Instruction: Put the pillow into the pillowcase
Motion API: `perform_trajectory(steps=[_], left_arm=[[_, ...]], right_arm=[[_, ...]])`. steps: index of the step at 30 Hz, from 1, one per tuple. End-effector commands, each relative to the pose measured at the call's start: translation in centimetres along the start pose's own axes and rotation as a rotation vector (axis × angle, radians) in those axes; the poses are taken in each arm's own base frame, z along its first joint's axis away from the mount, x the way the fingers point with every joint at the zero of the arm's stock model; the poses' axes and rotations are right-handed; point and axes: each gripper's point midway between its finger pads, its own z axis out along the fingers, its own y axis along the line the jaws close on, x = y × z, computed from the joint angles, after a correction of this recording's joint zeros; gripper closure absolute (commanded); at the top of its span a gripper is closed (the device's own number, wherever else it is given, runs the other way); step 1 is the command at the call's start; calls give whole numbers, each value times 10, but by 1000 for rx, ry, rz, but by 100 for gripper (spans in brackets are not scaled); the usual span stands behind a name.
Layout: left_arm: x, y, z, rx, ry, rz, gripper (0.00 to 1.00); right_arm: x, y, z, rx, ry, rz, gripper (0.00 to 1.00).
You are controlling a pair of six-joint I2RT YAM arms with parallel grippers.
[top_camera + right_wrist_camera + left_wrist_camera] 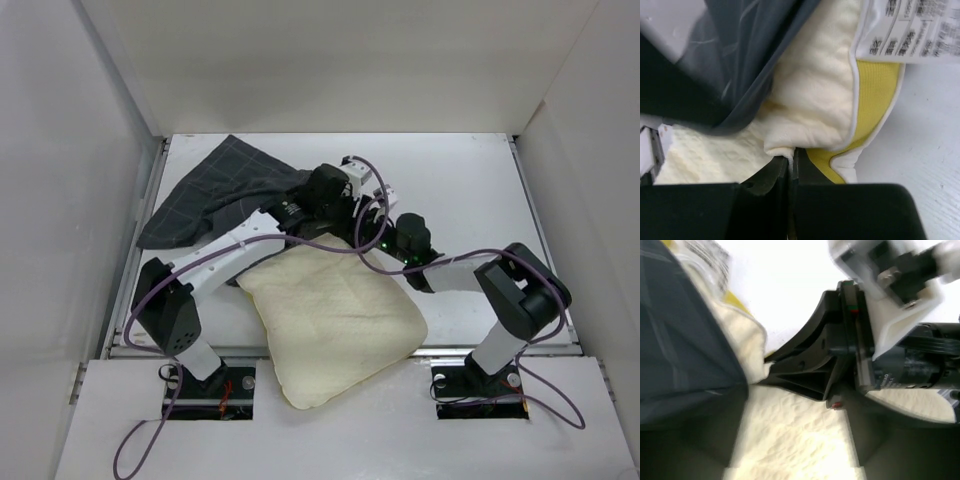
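Lying flat on the white table [460,180], the pillow [335,320] sits cream and a bit lumpy, its near corner poking out past the table's front lip. Its far edge is where everything's happening.

The right gripper [790,165] is clamped tight on a little fold of the pillow right at that far corner; in its own camera the two fingers are basically together with cream fabric squeezed between them. Just beside the pinch there's the pillow's yellow side band, plus a white care label [905,30] with print on it.

The pillowcase [205,200] is bunched up off the pillow's far-left side. One dark checked flap reaches over to the same corner and overlaps the pillow's edge there.

The left gripper [360,200] hangs over the pillow's far edge too, just beside the right one. In its blurry wrist view the jaws look spread wide, pillowcase draped against one side, bare pillow showing in the gap. It hasn't got hold of anything.
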Motion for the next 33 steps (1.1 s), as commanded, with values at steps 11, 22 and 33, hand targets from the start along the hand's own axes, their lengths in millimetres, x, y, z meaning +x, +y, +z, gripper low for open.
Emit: perform_trajectory(steps=[11,22,33], left_arm=[[-6,-8,-60,-18,-135,-165,0],[112,16,-63,-83,-1,-393,0],[136,76,-31,-300,-3,-491,56]], right_arm=[[-18,15,-27,23,-47,7,21],[-56,-23,-46,292,6,-100,1],[51,-27,-1,147,339,28,55]])
